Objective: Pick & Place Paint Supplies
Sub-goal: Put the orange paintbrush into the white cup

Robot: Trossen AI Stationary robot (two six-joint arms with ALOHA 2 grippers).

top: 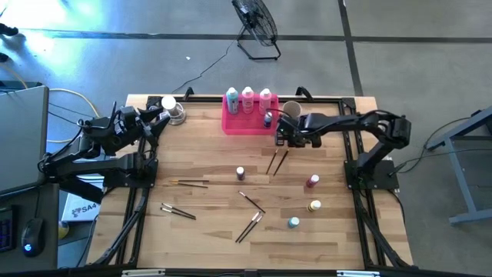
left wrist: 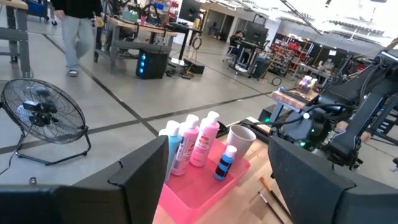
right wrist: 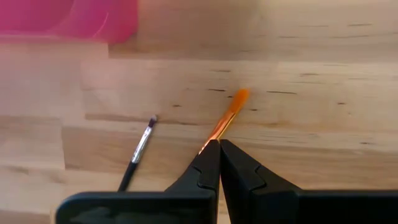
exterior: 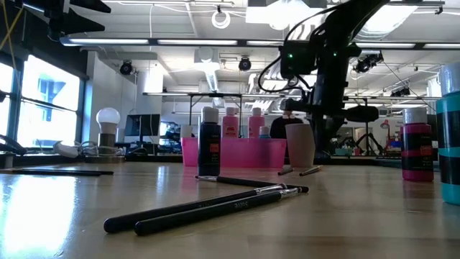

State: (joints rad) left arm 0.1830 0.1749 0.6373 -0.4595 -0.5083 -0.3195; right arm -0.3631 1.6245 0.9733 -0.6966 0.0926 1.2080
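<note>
Wooden surface (top: 215,231) seen from above, with the pink tray (top: 247,125) as landmark at its far edge. Three tall white-capped bottles (top: 247,99) are standing in the tray's far side, and a small blue bottle (top: 267,119) is standing in its right end; a pale cup (top: 291,110) is sitting just right of the tray. The right gripper (right wrist: 219,144) is hovering just in front of the tray's right end, its jaws pressed together and holding nothing, above a paintbrush (right wrist: 225,118) with an orange tip that lies beside a second brush (right wrist: 138,152) lying on the wood. The left gripper (top: 160,115) is waiting well left of the tray, its jaws spread and holding nothing. In front of the tray a purple bottle (top: 241,173) is standing; to the front right are a dark red bottle (top: 312,181), a yellow bottle (top: 314,206) and a teal bottle (top: 294,223). More brushes (top: 250,225) are lying scattered in front of the tray. Lettering on the nearest brush handle in the low view is too small to read.
</note>
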